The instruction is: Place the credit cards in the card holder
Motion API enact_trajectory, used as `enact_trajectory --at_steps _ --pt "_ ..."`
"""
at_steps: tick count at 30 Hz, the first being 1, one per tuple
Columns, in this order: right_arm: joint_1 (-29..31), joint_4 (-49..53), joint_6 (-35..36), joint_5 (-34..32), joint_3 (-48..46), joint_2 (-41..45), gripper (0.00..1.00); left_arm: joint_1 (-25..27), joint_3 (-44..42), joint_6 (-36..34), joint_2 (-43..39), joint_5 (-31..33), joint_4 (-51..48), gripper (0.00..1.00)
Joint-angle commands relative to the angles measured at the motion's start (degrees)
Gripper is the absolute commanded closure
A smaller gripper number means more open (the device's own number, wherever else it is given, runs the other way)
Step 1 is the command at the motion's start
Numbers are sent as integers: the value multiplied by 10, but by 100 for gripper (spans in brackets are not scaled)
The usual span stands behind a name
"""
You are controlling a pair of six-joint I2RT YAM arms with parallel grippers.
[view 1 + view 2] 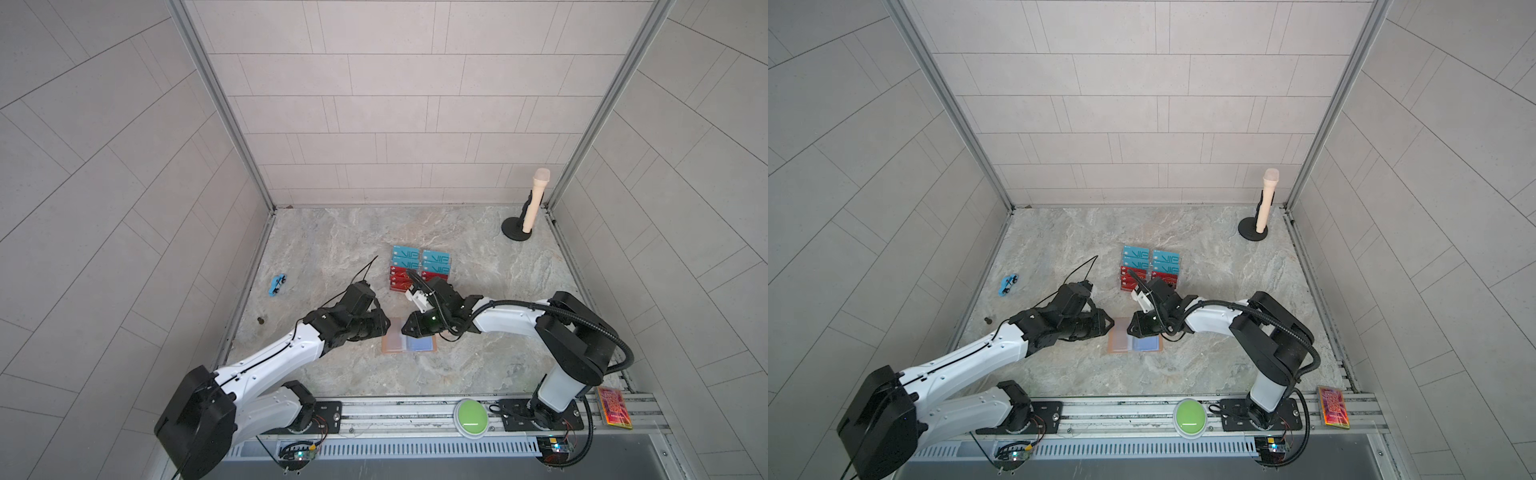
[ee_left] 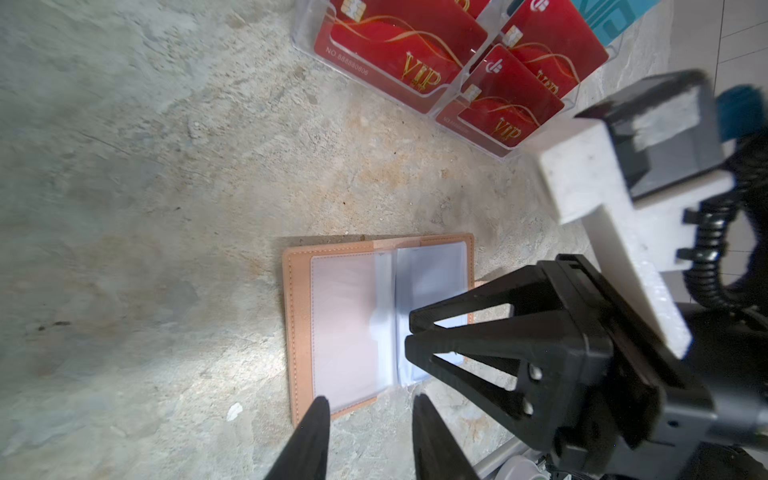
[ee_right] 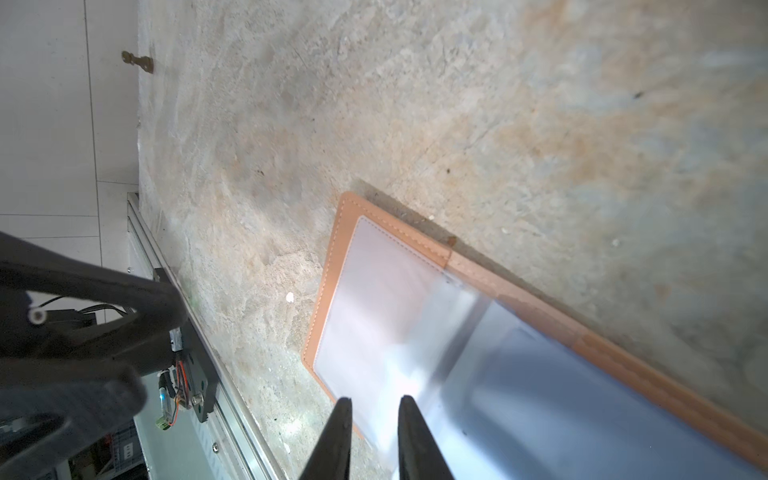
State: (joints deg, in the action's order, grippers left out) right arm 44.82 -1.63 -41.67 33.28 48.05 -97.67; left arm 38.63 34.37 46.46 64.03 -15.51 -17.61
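Observation:
The card holder (image 1: 409, 347) (image 1: 1136, 341) lies open and flat on the stone table, with a tan border (image 2: 297, 324) (image 3: 332, 270) and pale clear sleeves inside. Behind it, red credit cards (image 2: 399, 45) and teal credit cards (image 1: 434, 257) (image 1: 1165, 257) stand in a clear stand. My left gripper (image 1: 388, 328) (image 2: 370, 401) is open at the holder's left edge with table and a bit of the holder between its fingers. My right gripper (image 1: 403, 328) (image 3: 372, 401) hovers over the holder's middle. Its fingers stand a narrow gap apart and I see nothing held.
The clear acrylic stand (image 1: 419, 270) sits just behind both grippers. A blue toy car (image 1: 277, 284) and a small brown piece (image 1: 261, 321) lie at the left. A microphone on a round base (image 1: 534, 203) stands back right. A green button (image 1: 471, 417) and a patterned slab (image 1: 615, 407) rest on the front rail.

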Motion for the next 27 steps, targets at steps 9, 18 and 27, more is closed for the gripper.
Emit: enact_trajectory --at_steps 9,18,27 --pt "24 -17 -42 -48 13 -30 82 14 -23 10 67 -29 74 69" --pt "25 18 -35 -85 32 12 81 14 -22 6 136 -31 112 70" --pt "-32 296 157 -138 192 50 61 3 -19 -10 169 -36 117 69"
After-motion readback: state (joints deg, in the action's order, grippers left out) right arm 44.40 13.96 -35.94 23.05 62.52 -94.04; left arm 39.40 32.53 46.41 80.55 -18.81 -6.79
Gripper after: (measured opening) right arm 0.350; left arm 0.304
